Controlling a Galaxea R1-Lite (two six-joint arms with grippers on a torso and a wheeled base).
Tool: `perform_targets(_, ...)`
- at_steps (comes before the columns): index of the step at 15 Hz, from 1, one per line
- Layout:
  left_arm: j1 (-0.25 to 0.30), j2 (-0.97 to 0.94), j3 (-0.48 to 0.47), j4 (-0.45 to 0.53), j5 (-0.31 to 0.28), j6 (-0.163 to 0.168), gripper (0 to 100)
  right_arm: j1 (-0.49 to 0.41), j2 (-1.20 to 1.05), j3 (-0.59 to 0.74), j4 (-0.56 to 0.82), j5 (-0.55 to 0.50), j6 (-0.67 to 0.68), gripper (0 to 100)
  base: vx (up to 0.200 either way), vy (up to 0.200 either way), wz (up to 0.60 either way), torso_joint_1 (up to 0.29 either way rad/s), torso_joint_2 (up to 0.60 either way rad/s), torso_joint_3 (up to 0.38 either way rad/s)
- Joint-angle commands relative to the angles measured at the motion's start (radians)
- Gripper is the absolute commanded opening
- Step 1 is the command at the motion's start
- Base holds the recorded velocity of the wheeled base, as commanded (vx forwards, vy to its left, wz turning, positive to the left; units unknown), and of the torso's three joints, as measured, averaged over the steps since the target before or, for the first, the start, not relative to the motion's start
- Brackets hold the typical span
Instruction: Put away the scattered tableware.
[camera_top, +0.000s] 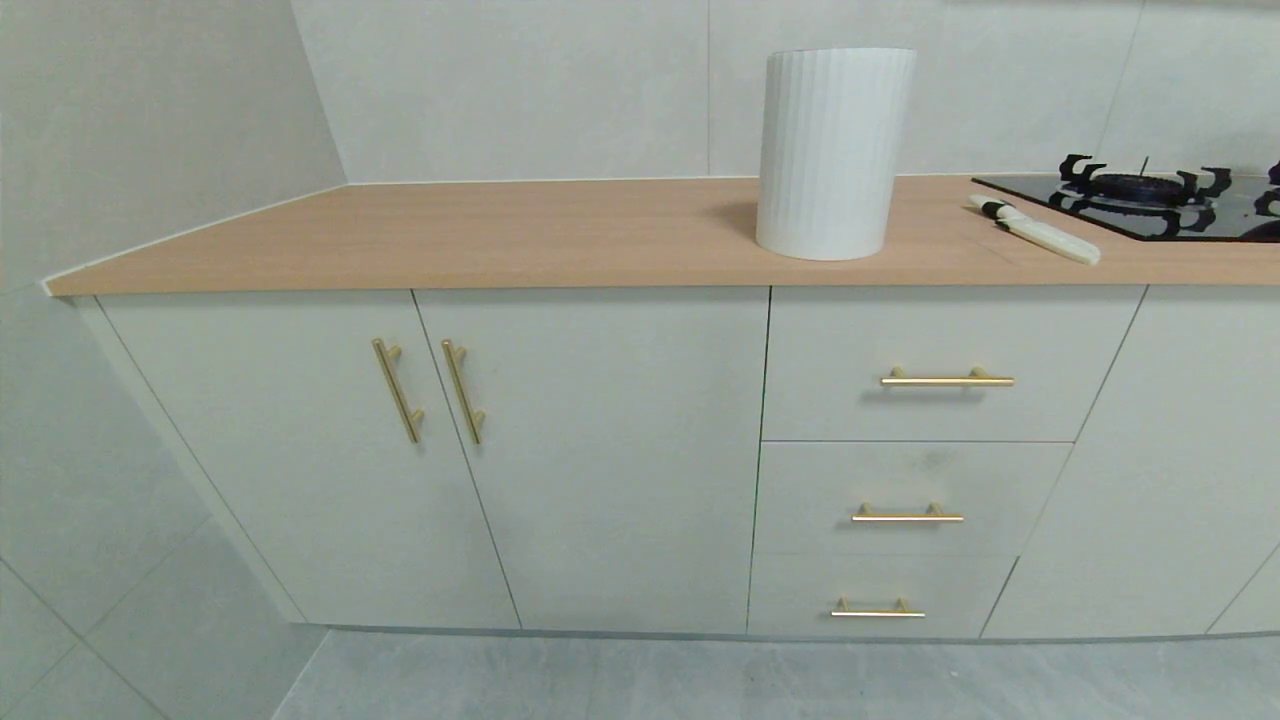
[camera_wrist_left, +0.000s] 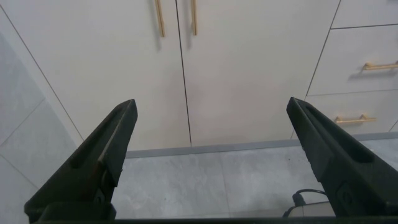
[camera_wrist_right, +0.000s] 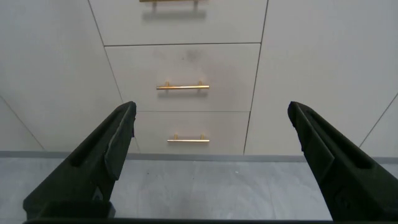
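Knife (camera_top: 1035, 228) is the one piece of tableware we find in the head view. It lies flat on the wooden counter (camera_top: 500, 235), to the right of the ribbed white container (camera_top: 833, 150) and just beside the near-left corner of the hob (camera_top: 1150, 200). Its long axis runs diagonally. The black-banded end points far and left toward the container, and the other end points near and right, close to the counter's front edge. We judge the risk to lie there: so flat and slim a thing, pinched off-centre, could skid over that edge or swing against the hob.

In the left wrist view, the left gripper (camera_wrist_left: 211, 106) hangs low before the cabinet doors (camera_wrist_left: 249, 62), jaws spread wide and holding nothing.

In the right wrist view, the right gripper (camera_wrist_right: 211, 107) faces the drawers (camera_wrist_right: 183, 68), likewise wide apart and empty. We judge both well apart from the knife.
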Motion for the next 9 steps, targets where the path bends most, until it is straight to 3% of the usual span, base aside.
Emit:
perform_targets(1, 0.000, 0.000, 0.000, 0.000, -0.001, 0.001, 100, 0.001, 0.002, 0.001, 0.003, 0.001, 0.001, 100, 0.000, 0.000, 0.00, 0.000, 0.00, 0.000)
perform_targets(9, 0.000, 0.000, 0.002, -0.001, -0.001, -0.002, 100, 0.001, 0.002, 0.001, 0.003, 0.002, -0.002, 100, 0.000, 0.000, 0.00, 0.000, 0.00, 0.000)
